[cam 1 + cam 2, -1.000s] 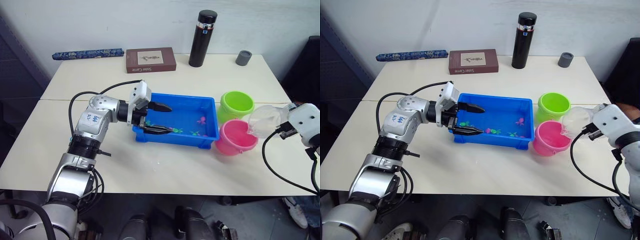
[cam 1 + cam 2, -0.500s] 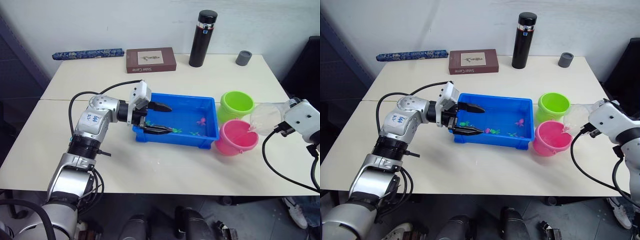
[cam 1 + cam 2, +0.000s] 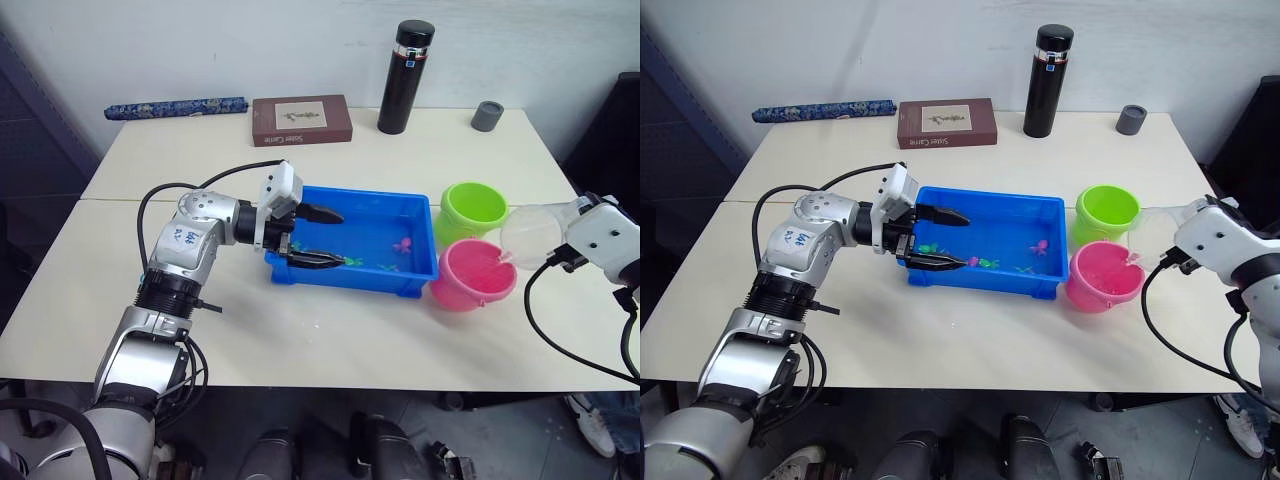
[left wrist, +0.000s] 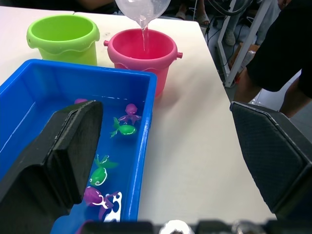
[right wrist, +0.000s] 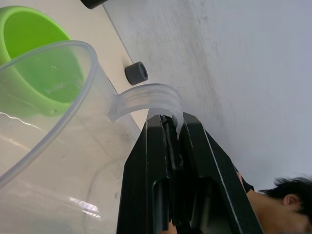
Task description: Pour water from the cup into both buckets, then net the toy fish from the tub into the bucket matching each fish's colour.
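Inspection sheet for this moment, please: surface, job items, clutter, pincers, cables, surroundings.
Surface: pale table, two tops butted together, seam on its left part.
Job's things: clear cup tipped over pink bucket, thin stream of water falling in; green bucket beside it; blue tub holds water and small green and pink toy fish. Net: nothing seen.
Clutter: black flask, brown book, small grey cup, rolled blue cloth, all along the far edge.
Pincers: left pincer open over the tub's left end; right pincer shut on the cup's handle.
Cables: black cable looping under the right arm.
Surroundings: white wall; a person at the right.
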Motion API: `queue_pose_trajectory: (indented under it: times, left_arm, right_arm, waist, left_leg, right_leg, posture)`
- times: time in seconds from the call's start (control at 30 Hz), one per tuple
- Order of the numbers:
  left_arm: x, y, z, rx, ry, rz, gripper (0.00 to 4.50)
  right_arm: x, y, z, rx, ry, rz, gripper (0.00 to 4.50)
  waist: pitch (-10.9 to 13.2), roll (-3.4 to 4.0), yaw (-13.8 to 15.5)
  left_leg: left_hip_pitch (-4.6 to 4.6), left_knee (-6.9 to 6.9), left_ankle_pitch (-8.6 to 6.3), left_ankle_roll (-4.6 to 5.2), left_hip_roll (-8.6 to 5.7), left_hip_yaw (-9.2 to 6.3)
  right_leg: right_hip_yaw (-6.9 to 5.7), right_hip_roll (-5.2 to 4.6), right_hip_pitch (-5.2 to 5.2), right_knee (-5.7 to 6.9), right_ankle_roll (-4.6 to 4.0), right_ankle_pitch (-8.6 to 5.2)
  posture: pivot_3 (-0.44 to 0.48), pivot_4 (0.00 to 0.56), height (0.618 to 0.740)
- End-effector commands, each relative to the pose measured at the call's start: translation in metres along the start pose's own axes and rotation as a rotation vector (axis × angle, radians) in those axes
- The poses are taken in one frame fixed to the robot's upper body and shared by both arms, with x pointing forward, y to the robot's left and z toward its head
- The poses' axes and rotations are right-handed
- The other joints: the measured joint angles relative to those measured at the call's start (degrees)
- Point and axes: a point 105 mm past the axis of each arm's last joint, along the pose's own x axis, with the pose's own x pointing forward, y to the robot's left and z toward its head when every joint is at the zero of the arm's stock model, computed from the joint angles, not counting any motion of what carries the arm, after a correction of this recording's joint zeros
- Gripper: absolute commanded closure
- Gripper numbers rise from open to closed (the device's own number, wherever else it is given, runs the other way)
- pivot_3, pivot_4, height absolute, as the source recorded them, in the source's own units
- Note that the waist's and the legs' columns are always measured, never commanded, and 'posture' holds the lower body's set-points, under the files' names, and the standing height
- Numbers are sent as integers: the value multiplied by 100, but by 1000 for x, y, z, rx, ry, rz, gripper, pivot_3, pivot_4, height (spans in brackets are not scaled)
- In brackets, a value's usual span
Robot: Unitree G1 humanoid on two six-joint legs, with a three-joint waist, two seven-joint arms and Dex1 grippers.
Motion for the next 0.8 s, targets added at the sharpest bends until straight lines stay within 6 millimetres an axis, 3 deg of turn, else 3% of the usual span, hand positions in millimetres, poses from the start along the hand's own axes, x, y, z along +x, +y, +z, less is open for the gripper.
queue_pose_trajectory:
  times: [0.03,0.33,0.47,0.8]
  left_arm:
    - [-3,3,12,29,-30,12,0]
    - [-14,18,27,-10,-96,85,0]
    - [-23,31,29,-15,-78,150,0]
    - [-31,48,26,3,-21,241,0]
  right_arm:
    - [1,-16,1,141,12,-77,4468]
    - [7,-22,-15,467,95,-145,4468]
    - [21,-27,-19,575,137,-219,4468]
    - [62,-29,-16,578,194,-280,4468]
  waist:
    - [0,0,0]
    - [0,0,-2]
    - [0,0,-14]
    - [0,0,-44]
  left_leg:
    - [0,0,0,0,0,0]
    - [1,4,1,0,0,0]
    - [2,4,1,-1,0,0]
    - [-1,3,2,-1,-2,0]
  right_leg:
    - [0,0,0,0,0,0]
    - [0,-1,0,7,0,0]
    - [1,-1,0,9,0,0]
    - [-1,-5,-4,10,0,0]
  posture:
    - [0,150,740]
    - [0,150,740]
    - [0,150,740]
    - [0,150,740]
